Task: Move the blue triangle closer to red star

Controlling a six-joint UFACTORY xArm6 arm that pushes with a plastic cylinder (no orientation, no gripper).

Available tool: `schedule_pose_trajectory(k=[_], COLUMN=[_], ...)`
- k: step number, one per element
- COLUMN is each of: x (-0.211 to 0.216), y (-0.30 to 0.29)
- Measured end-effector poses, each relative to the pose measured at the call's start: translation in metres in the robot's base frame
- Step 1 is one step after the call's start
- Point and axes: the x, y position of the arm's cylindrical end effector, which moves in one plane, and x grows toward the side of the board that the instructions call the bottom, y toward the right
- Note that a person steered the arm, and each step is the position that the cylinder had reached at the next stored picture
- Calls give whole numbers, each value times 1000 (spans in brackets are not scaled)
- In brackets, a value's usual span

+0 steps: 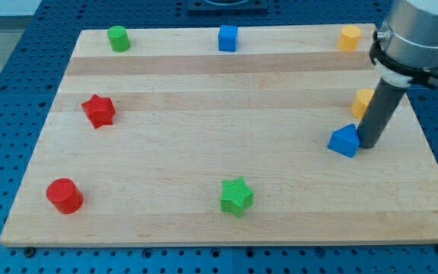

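The blue triangle (344, 141) lies on the wooden board (204, 183) at the view's right. The red star (98, 111) lies far off at the view's left, a little higher in the view. My tip (369, 144) is right against the blue triangle's right side, touching or nearly touching it. The dark rod rises from there to the grey arm body at the view's top right.
A yellow block (363, 101) sits just behind the rod, partly hidden. Another yellow block (349, 37), a blue cube (228, 38) and a green cylinder (118, 38) line the top edge. A green star (236, 196) and a red cylinder (65, 195) lie near the bottom.
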Motion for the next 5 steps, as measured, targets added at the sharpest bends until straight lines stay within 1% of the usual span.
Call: schedule_pose_trajectory(k=[1,3,5], x=[1,25,31], y=[-32,-85,-167])
